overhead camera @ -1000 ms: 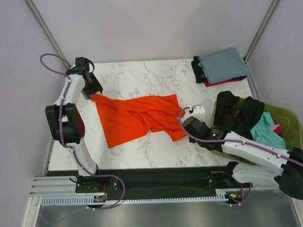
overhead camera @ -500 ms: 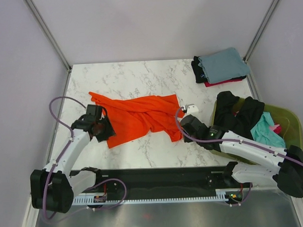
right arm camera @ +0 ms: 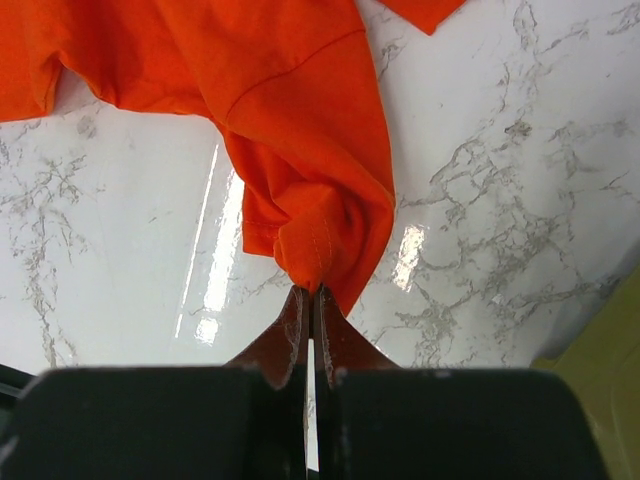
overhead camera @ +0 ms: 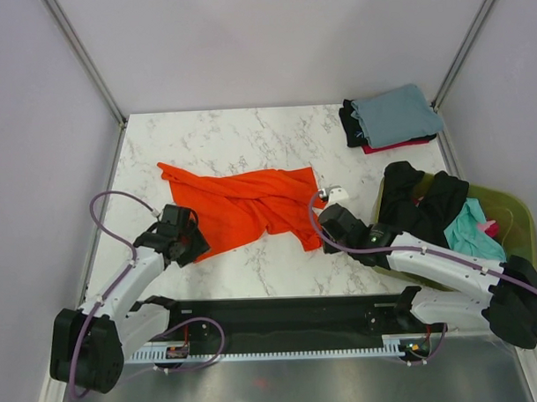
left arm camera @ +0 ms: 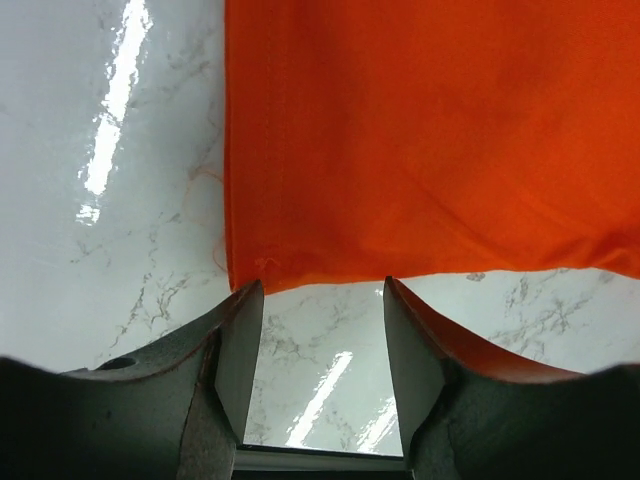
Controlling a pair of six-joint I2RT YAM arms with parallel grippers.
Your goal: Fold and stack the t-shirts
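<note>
A small stack of folded t-shirts [overhead camera: 393, 117] is seen well beyond the right tool [right arm camera: 310, 293], which is closed on a bunched corner of the orange t-shirt [overhead camera: 242, 211], not yet folded, whose hem is found just ahead of the open, empty left tool [left arm camera: 318, 300], and more are left in the basket [overhead camera: 516, 212].

**What your tabletop is carrying**

You have a white marble tabletop [overhead camera: 249, 135] with grey veins. A rumpled orange t-shirt [overhead camera: 242, 206] lies across its middle, reaching toward the left edge. In the far right corner sits a stack of folded t-shirts [overhead camera: 393, 115], grey-blue on top, black and red beneath. An olive-green basket [overhead camera: 516, 212] stands at the right edge, nearer the front.
</note>
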